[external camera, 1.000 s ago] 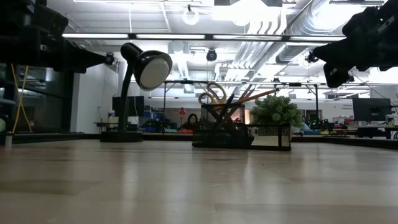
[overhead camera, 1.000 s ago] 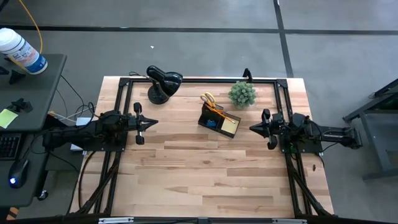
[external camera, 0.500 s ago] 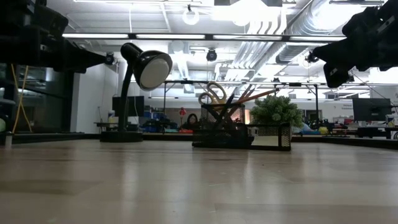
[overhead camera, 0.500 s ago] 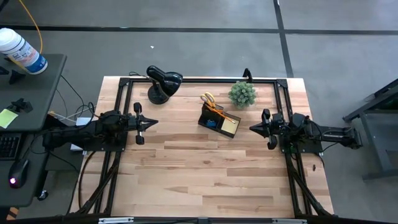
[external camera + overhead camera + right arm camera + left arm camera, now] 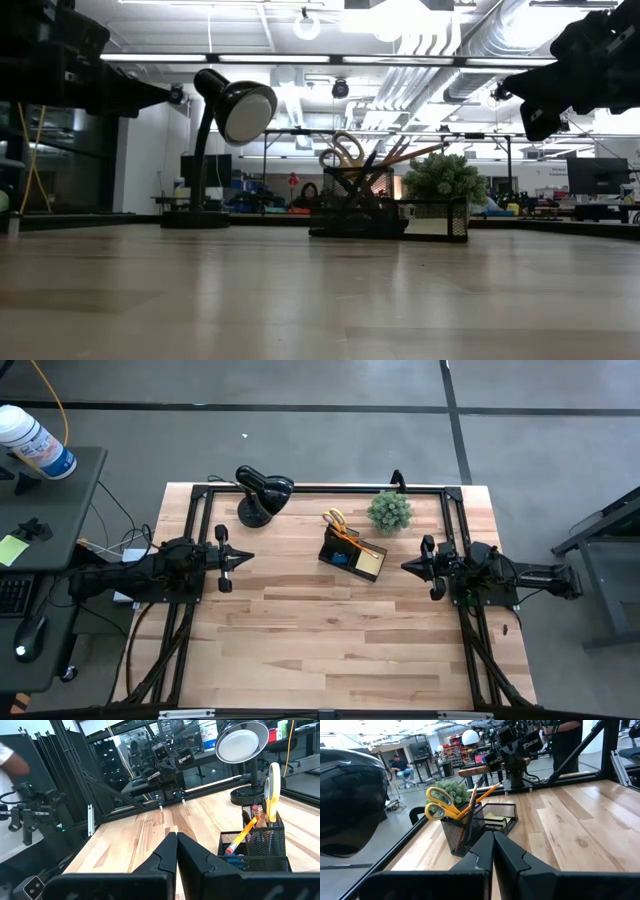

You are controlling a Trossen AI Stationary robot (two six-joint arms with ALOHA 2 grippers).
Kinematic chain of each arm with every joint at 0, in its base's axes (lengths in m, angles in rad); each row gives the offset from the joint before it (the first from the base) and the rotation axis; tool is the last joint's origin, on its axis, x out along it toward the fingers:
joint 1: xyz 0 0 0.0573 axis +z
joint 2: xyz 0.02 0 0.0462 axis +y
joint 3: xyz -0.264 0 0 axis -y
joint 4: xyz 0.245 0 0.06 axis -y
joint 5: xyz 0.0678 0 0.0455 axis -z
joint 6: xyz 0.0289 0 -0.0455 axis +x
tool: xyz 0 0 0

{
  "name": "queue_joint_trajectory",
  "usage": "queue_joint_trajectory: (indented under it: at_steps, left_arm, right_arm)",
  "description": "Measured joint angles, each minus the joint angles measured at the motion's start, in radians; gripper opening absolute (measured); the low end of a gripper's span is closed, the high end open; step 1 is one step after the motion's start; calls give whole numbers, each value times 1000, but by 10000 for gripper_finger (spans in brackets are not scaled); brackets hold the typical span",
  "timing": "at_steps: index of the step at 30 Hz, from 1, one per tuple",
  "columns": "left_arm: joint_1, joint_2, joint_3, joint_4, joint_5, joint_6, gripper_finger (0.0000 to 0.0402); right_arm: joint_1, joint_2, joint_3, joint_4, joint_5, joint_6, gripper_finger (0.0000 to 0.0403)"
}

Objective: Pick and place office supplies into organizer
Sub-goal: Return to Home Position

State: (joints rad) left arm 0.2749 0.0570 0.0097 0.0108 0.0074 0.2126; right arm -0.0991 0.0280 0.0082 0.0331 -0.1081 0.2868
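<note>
The black mesh organizer [image 5: 352, 554] stands on the table's far middle, seen also in the low view [image 5: 385, 215]. The orange-handled scissors [image 5: 439, 803] and pencils [image 5: 245, 832] stand upright in its tall cup, and a yellow sticky-note pad [image 5: 369, 563] lies in its low tray. My left gripper [image 5: 247, 558] hovers shut at the table's left side, pointing level at the organizer. My right gripper [image 5: 405, 567] hovers shut at the right side, likewise level. Neither touches anything.
A black desk lamp [image 5: 262, 493] stands at the far left, a small green potted plant [image 5: 389, 511] just beyond the organizer. The black frame rails [image 5: 330, 488] run along the table's far and side edges. Bare wood [image 5: 330, 640] fills the near half.
</note>
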Motion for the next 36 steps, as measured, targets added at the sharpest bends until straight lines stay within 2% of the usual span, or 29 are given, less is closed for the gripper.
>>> queue_joint_trajectory:
  at_steps: [36]
  left_arm:
    - [0, 0, 0, 0, 0, 0, 1]
  right_arm:
    - [0, 0, 0, 0, 0, 0, 12]
